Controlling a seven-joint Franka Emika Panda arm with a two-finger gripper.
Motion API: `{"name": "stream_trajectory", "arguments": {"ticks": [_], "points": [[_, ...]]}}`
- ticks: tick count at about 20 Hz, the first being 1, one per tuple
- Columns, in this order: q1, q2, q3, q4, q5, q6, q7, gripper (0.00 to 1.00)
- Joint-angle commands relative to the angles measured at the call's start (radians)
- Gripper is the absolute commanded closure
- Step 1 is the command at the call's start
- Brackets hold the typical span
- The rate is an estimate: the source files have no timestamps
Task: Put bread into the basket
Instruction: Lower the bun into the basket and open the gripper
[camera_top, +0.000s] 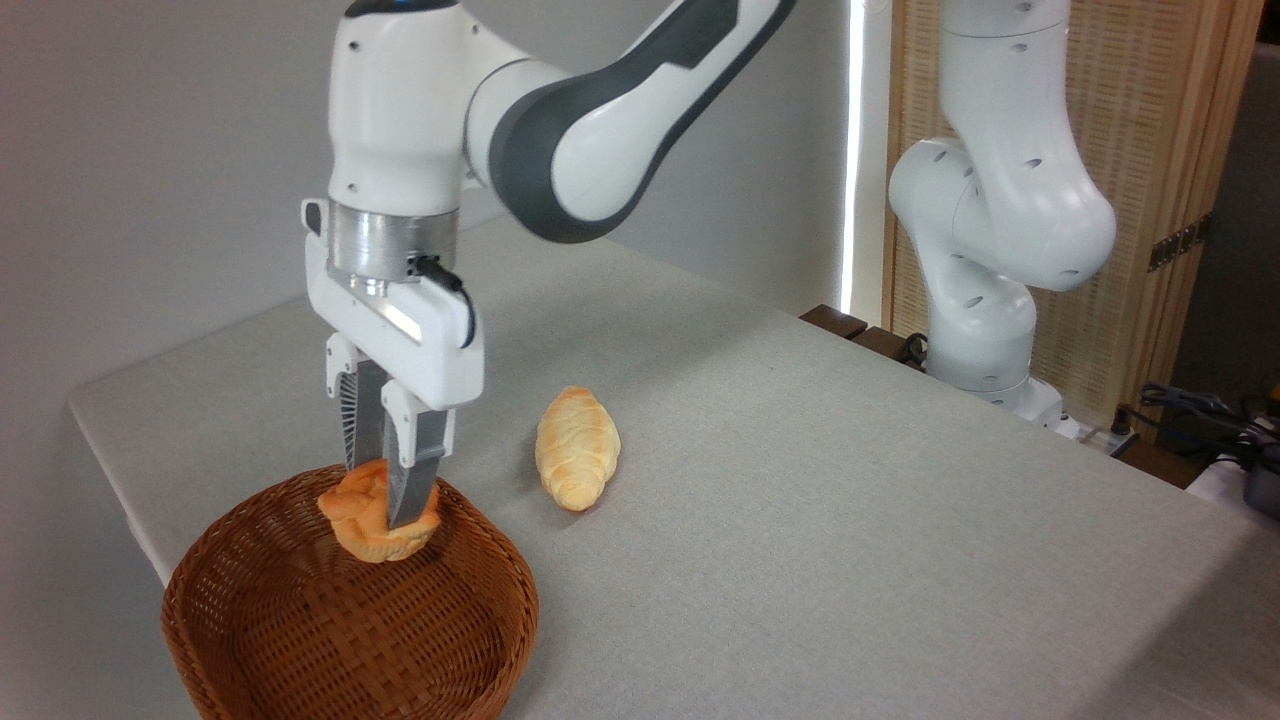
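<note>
The bread, a small orange-brown knotted bun, hangs just above the far rim of the basket. My gripper points straight down and is shut on the bun, one finger across its front and the other behind it. The basket is a round, shallow, reddish-brown wicker one at the near left corner of the table, with nothing lying inside it.
A paler, elongated yellowish roll lies on the grey table to the right of the basket. The arm's white base stands at the table's far right edge, with cables beside it. The table's left edge runs close behind the basket.
</note>
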Motion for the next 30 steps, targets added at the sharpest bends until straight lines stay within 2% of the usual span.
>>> {"name": "stream_trajectory", "arguments": {"ticks": [1, 4, 5, 7, 9, 30], "points": [[-0.003, 0.051, -0.012, 0.052, 0.025, 0.005, -0.037, 0.38], [-0.003, 0.082, -0.014, 0.079, 0.025, 0.008, -0.030, 0.37], [-0.003, 0.090, -0.014, 0.090, 0.025, 0.007, -0.030, 0.33], [-0.003, 0.099, -0.012, 0.104, 0.025, 0.008, -0.026, 0.10], [-0.003, 0.103, -0.010, 0.104, 0.025, 0.008, -0.027, 0.00], [-0.001, 0.087, -0.004, 0.110, 0.024, -0.005, -0.033, 0.00]]}}
